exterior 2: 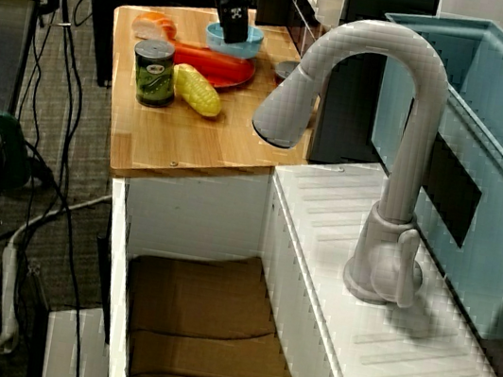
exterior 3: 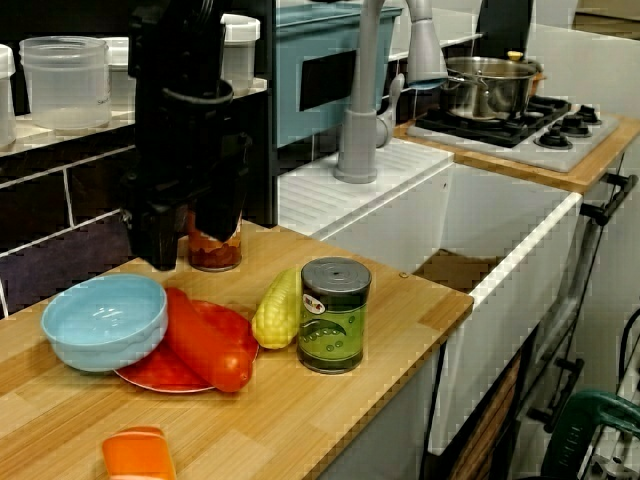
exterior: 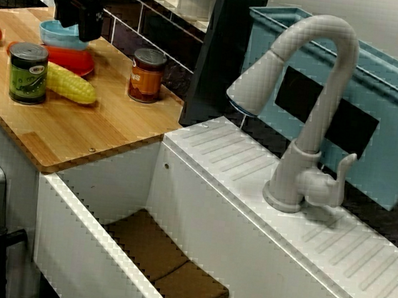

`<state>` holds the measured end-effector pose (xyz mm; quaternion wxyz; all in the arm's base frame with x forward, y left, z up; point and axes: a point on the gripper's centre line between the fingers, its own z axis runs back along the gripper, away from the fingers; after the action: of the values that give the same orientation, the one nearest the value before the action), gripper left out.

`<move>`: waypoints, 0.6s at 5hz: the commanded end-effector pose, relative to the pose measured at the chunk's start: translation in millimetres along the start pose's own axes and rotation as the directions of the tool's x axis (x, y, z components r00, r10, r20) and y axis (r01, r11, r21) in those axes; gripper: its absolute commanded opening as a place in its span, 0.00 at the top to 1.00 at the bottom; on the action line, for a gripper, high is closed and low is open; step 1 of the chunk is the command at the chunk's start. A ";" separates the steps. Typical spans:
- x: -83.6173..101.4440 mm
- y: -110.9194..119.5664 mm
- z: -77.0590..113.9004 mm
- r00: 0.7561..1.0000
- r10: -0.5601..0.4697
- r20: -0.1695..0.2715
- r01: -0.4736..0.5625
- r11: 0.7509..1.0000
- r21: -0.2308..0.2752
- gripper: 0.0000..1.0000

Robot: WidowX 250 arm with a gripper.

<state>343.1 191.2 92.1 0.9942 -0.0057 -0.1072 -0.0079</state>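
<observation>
Resting beneath jaws: blue bowl (exterior 3: 104, 320)

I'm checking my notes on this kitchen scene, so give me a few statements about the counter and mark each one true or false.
1. The claw hangs close to the bowl. True.
2. The corn lies in the sink. False: it lies on the counter, beside the can.
3. The can stands upright. True.
4. The pepper lies in the bowl. False: it lies on the plate, next to the bowl.
5. A pot stands on the stove. True.
</observation>
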 end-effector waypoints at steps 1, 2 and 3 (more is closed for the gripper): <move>1.3 8.3 38.5 0.994 -0.055 0.091 0.050 0.997 0.056 0.00; -8.4 11.4 41.6 0.991 -0.101 0.088 0.096 0.993 0.063 0.00; -17.4 11.5 47.8 0.986 -0.145 0.080 0.140 0.988 0.069 0.00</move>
<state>317.1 202.0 108.9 0.9899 0.0068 -0.1224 -0.0708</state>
